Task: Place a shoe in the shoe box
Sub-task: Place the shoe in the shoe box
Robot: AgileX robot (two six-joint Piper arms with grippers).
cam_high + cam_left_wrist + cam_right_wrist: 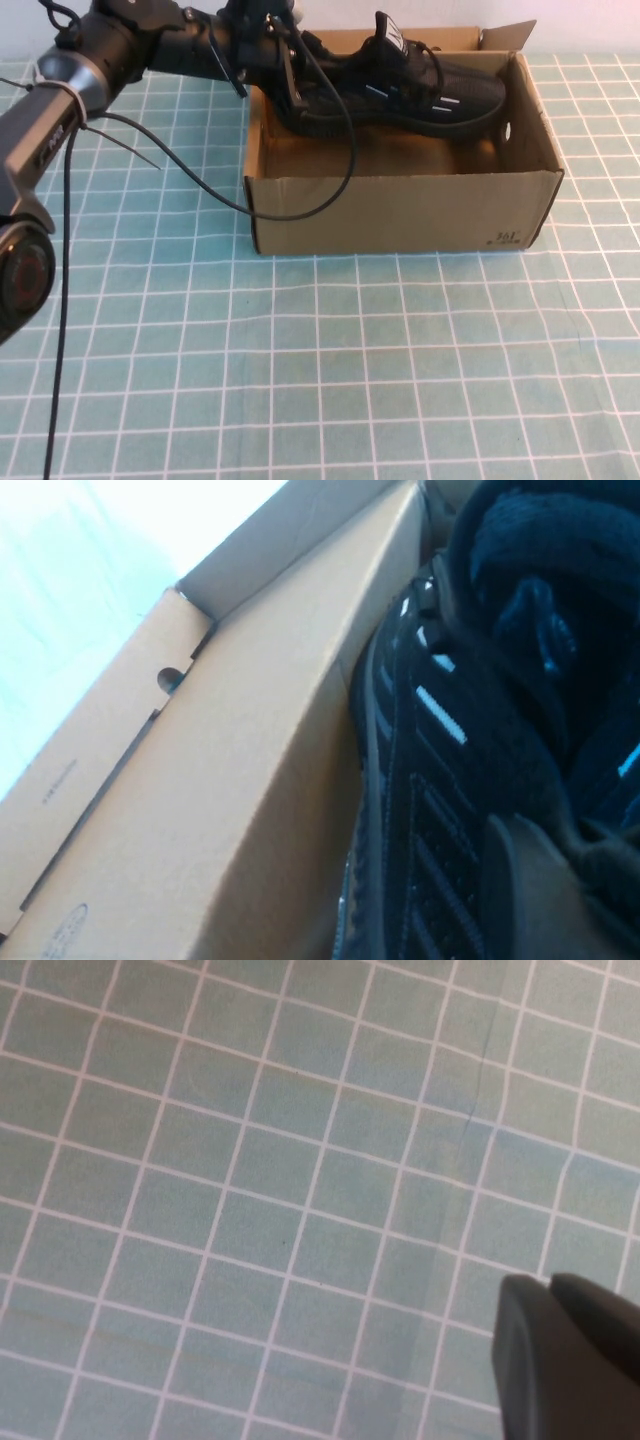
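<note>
Up at the box's far-left corner, the left gripper is clamped narrow on the heel of the shoe, holding it over the open shoe box with the toe toward the box's right wall and the sole near the rim. The right gripper, pressed shut and holding nothing, hangs above the teal grid-patterned tablecloth.

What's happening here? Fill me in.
The left arm is lowering the shoe into the shoe box. The left gripper, jaws shut on the shoe's heel end, is over the box's left end. The shoe sits tilted, its toe near the box's right wall. The right gripper, jaws shut, is parked over the checked cloth.
</note>
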